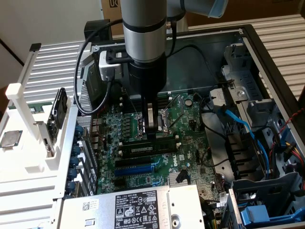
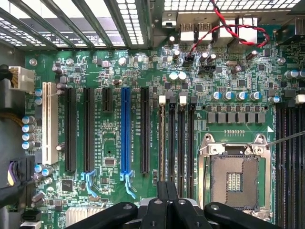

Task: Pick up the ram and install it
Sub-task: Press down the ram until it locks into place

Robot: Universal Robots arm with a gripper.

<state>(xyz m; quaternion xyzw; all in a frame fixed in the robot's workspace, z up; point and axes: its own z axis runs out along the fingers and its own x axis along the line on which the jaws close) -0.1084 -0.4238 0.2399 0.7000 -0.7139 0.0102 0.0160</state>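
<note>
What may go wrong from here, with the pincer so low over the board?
1. The shut pincer sits just above the long dark-green memory stick; uneven pressure may leave one end unseated.
2. The open silver-framed processor socket lies close beside it; a sideways slip might hurt its bare contacts.

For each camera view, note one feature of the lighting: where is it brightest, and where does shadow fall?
Exterior view: brightest on the white rack at that view's left; the arm shades the motherboard around the gripper. Wrist view: daylight glares white through the case vents, while the blue expansion slot is evenly lit.
</note>
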